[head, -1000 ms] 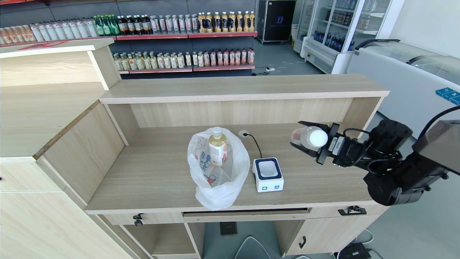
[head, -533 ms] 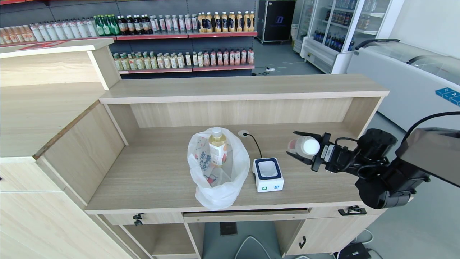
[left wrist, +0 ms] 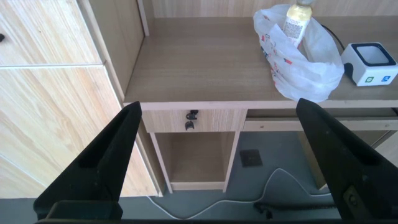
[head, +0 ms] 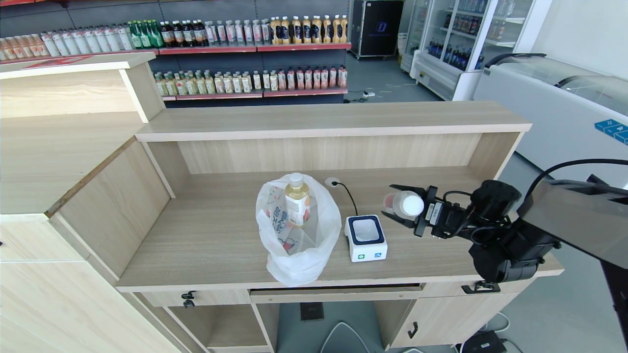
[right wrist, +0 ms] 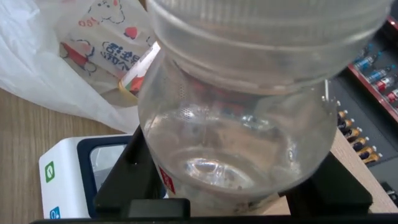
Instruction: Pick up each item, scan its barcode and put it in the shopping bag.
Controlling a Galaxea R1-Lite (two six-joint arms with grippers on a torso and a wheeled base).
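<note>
My right gripper (head: pixel 398 203) is shut on a clear bottle (head: pixel 401 204) with a white cap and a red label, held on its side above the counter just right of the white barcode scanner (head: pixel 365 238). Up close in the right wrist view, the bottle (right wrist: pixel 242 118) hangs beside the scanner (right wrist: pixel 81 174). A white shopping bag (head: pixel 298 230) stands left of the scanner with a tea bottle (head: pixel 297 198) upright inside. My left gripper (left wrist: pixel 217 162) hangs open higher than and in front of the counter, its dark fingers (left wrist: pixel 99 162) wide apart; the bag (left wrist: pixel 298 53) lies beyond.
The wooden counter (head: pixel 216 235) has a raised back shelf (head: pixel 328 120) and a side wall on the left. The scanner's black cable (head: pixel 347 193) runs to a hole at the back. Drink shelves and freezers stand behind.
My right arm has carried the clear bottle leftward and lower, closer to the scanner. The bag, tea bottle and scanner have stayed put.
</note>
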